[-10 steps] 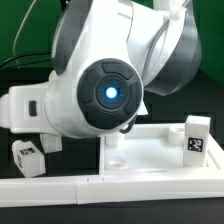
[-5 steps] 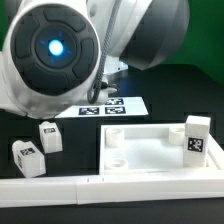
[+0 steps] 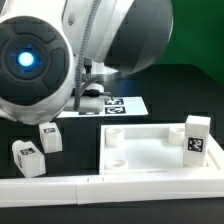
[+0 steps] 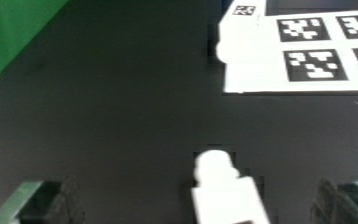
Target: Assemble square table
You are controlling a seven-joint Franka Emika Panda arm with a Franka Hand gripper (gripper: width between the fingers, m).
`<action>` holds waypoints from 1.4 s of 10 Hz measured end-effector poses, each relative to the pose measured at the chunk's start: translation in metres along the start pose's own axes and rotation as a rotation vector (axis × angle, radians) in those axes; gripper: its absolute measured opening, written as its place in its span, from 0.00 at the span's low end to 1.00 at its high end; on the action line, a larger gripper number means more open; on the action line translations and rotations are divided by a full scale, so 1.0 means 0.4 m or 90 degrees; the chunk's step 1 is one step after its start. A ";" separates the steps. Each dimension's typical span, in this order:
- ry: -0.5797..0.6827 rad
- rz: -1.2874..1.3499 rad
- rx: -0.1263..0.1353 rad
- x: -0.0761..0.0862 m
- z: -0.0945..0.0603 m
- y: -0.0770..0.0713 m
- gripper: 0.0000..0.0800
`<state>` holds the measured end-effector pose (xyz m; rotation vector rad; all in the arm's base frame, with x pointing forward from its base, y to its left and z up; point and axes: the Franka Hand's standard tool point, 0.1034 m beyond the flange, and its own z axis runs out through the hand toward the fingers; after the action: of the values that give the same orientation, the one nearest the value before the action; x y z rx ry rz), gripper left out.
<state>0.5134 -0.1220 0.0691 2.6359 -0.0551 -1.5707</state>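
The white square tabletop lies on the black table with its raised rim up. One tagged white leg stands at its corner on the exterior view's right. Two more tagged legs lie off the tabletop to the exterior view's left. In the wrist view a white leg with a narrower tip sits between the fingers of my gripper, apart from both. The gripper is open and holds nothing. In the exterior view the arm's bulky body hides the gripper.
The marker board lies flat behind the tabletop. A long white L-shaped rail runs along the table's front edge. Green backdrop shows beyond the table.
The arm's body has swung away from above the tabletop toward the exterior view's left, uncovering the marker board. The jaws have opened wide.
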 end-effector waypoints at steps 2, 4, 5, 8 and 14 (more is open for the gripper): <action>-0.003 0.009 0.012 -0.003 0.010 0.017 0.81; 0.005 0.008 0.009 0.002 0.006 0.020 0.81; 0.021 0.007 0.007 0.011 -0.001 0.021 0.81; 0.264 -0.009 -0.011 0.034 -0.063 0.016 0.81; 0.195 0.001 0.008 0.004 0.005 -0.032 0.81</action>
<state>0.5124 -0.1093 0.0656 2.8495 -0.0498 -1.1507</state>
